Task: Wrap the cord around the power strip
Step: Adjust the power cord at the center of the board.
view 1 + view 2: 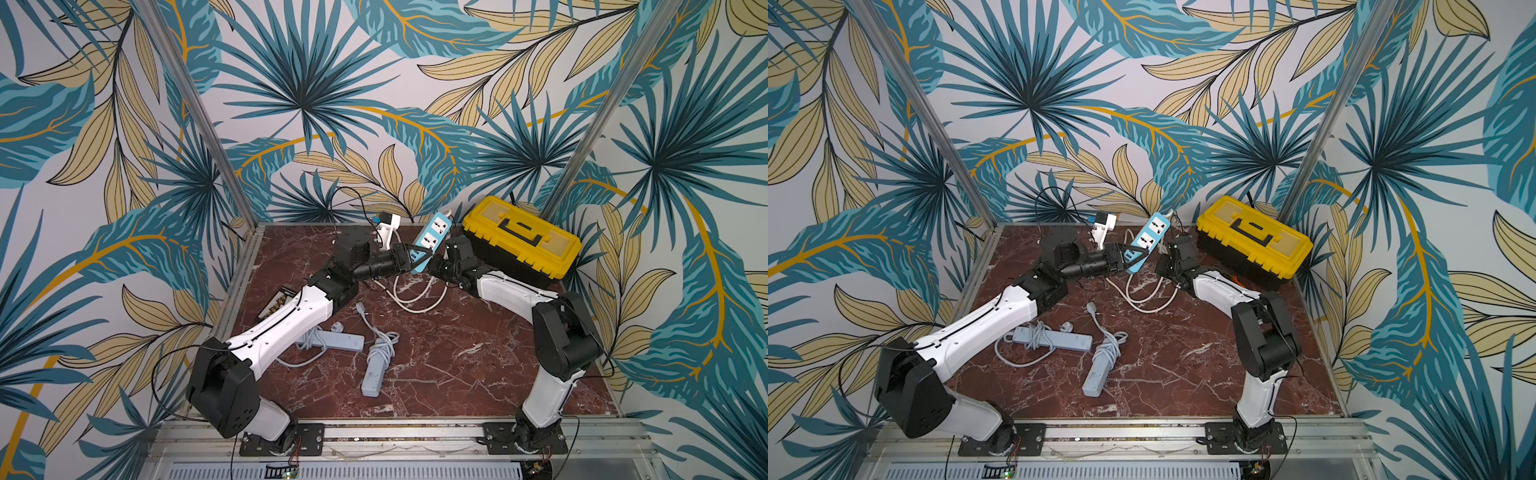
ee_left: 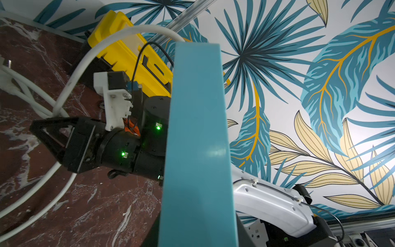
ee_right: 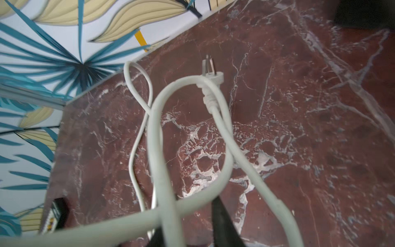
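Note:
A blue and white power strip (image 1: 432, 237) (image 1: 1148, 239) is held tilted above the back of the marble table, sockets up. My left gripper (image 1: 409, 257) (image 1: 1123, 257) is shut on its near end. In the left wrist view the strip's teal back (image 2: 196, 132) hides those jaws. Its white cord (image 1: 415, 299) (image 1: 1142, 300) leaves the far end and hangs in loose loops onto the table. My right gripper (image 1: 435, 264) (image 1: 1160, 266) (image 2: 34, 128) is closing on a strand of the cord (image 3: 158, 139) just right of the strip. The plug (image 3: 211, 74) lies on the marble.
A yellow and black toolbox (image 1: 519, 239) stands at the back right, close behind the right arm. Two grey power strips (image 1: 332, 340) (image 1: 376, 361) with bundled cords lie in the middle near the left arm. A small dark card (image 1: 280, 301) lies at the left edge.

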Motion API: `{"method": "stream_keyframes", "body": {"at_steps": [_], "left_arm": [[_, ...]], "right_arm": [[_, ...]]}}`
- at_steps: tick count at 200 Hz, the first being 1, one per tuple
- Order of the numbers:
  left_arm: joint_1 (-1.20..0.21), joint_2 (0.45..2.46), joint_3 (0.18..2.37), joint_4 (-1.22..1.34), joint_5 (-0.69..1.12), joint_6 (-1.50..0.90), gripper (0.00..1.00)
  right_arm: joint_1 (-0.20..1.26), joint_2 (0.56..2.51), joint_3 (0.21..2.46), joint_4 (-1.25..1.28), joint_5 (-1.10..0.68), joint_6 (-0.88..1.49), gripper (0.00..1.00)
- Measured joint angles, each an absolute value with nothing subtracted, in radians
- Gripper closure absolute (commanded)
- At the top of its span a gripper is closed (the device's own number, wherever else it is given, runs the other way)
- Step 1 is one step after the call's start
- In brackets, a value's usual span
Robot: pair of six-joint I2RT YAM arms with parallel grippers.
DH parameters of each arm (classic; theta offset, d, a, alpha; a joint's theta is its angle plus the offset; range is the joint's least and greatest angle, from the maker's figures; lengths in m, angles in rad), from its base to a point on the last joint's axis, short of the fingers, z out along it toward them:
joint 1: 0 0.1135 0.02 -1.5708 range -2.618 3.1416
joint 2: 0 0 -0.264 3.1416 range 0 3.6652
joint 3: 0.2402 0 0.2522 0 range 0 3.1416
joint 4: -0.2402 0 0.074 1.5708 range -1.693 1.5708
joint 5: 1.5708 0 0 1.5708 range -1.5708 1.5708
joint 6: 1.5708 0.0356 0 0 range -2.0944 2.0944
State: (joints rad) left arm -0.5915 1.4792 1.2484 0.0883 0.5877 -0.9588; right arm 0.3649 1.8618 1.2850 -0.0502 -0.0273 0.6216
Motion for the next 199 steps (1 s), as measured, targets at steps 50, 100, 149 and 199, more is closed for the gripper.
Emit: {"method": "stream_keyframes", "body": {"at_steps": [50,100,149,199], "left_arm": [[-0.401,1.448,1.222,-0.038,0.529,-0.800,1.00],[-0.240,1.412,1.232,-0.238,0.487,-0.634,1.00],[-0.022,1.393,1.457,-0.465,0.430,-0.473,1.00],[-0.173,1.512,1.694,-0.507,0.413,-0.418,1.00]], "right_arm": [[0.344,1.670,1.450,-0.328,-0.181,0.495,1.00],[0.105,1.390,1.475,-0.419,-0.210,0.461,1.00],[-0.029,1.312,1.412,-0.610,-0.126,0.384,1.00],[-0.041,1.264,1.290,-0.676,-0.107,0.358,0.95]]}}
